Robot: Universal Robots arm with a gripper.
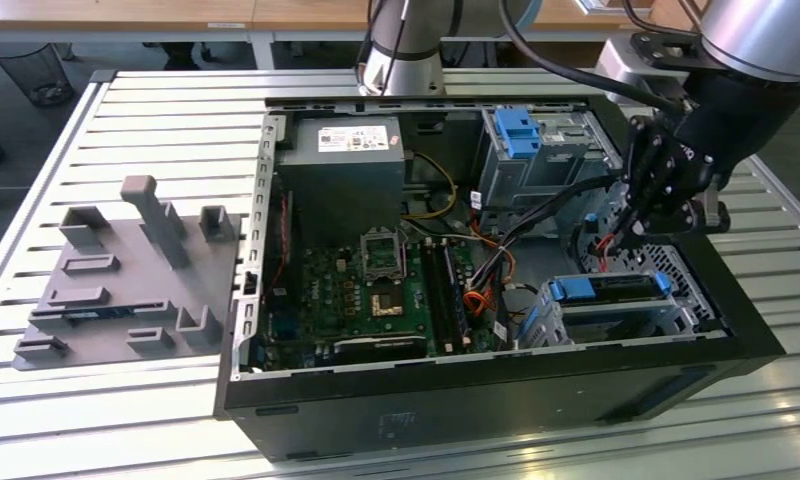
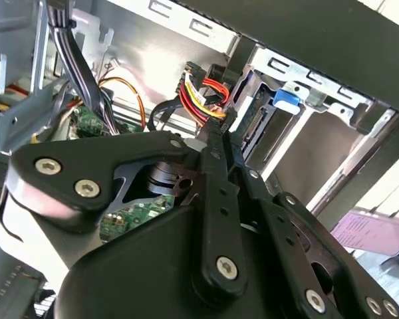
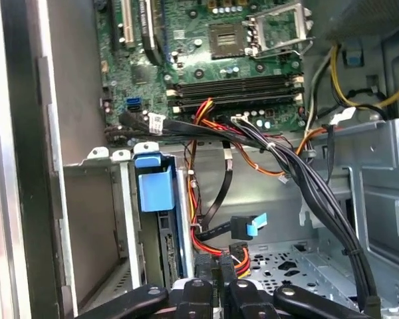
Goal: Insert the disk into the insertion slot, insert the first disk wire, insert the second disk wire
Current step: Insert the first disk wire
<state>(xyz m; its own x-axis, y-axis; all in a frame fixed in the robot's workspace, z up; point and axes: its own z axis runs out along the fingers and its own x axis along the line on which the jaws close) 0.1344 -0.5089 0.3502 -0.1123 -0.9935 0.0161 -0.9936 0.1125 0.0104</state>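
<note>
Slatted table, case — disk in insertion slot, blue end up.

disk: mostly hid in insertion slot | hand: base cut by edge

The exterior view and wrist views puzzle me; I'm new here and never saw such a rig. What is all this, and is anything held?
A robot arm works inside an open computer case on a slatted table. The exterior view looks on from off the arm; both wrist views ride near its gripper. A grey fixture plate lies beside the case. The disk sits in the insertion slot. The gripper seems shut on a disk wire of red, yellow and black strands.
</note>
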